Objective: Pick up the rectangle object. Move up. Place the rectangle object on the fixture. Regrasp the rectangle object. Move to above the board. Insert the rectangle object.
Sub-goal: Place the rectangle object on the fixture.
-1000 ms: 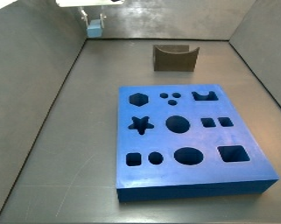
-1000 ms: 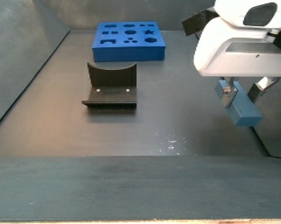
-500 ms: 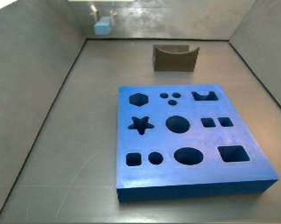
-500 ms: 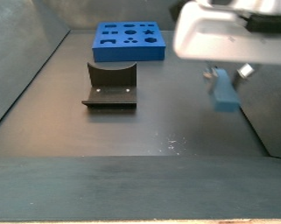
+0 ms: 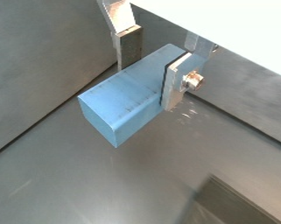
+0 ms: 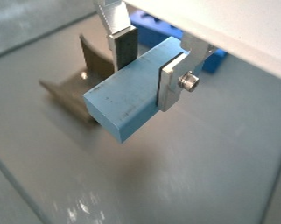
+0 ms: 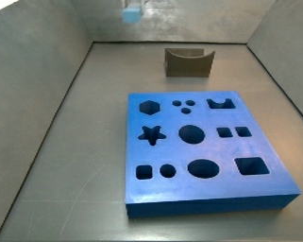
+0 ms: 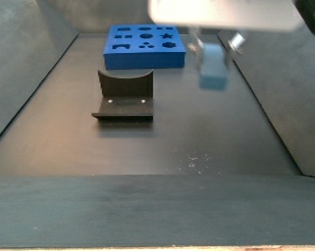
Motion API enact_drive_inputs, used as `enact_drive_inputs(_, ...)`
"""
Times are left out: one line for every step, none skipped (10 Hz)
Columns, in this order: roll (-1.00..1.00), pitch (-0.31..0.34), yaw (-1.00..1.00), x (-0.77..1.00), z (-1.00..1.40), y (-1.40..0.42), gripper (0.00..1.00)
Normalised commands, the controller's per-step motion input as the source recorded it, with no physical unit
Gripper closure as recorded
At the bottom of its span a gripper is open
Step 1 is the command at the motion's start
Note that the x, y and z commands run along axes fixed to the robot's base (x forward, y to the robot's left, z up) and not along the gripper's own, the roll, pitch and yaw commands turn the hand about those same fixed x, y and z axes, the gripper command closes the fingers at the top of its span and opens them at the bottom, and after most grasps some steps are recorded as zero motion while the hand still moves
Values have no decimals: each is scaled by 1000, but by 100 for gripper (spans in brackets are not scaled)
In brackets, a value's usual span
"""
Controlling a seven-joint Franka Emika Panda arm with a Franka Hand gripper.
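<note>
The rectangle object (image 5: 129,107) is a pale blue bar held in the air between the two silver fingers of my gripper (image 5: 152,72), which is shut on it. In both wrist views the bar (image 6: 125,98) juts out past the fingers. A side view shows the bar (image 8: 214,69) hanging below the gripper body (image 8: 226,12), to the right of the fixture (image 8: 125,96) and well above the floor. The fixture (image 7: 188,62) is a brown notched block. The blue board (image 7: 204,151) with dark cut-outs lies flat on the floor.
Grey walls enclose the floor (image 7: 78,142) on all sides. In a wrist view the fixture (image 6: 70,86) lies below and beside the bar, with part of the board (image 6: 215,59) behind it. The board (image 8: 146,47) sits beyond the fixture.
The gripper has risen with the bar and carried it sideways away from the wall, towards the fixture's side. The fixture and the board have not moved.
</note>
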Motion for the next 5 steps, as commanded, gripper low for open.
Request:
enact_drive_inputs(114,217,21,1000,656,-274,100)
enact_drive_inputs(115,223,22,1000,604,-244,100)
enact_drive_inputs(116,224,26,868,415,-170,100)
enact_drive_inputs(123,224,25,717,234,-110,100)
enact_drive_inputs(113,230,24,567,100,-52,100)
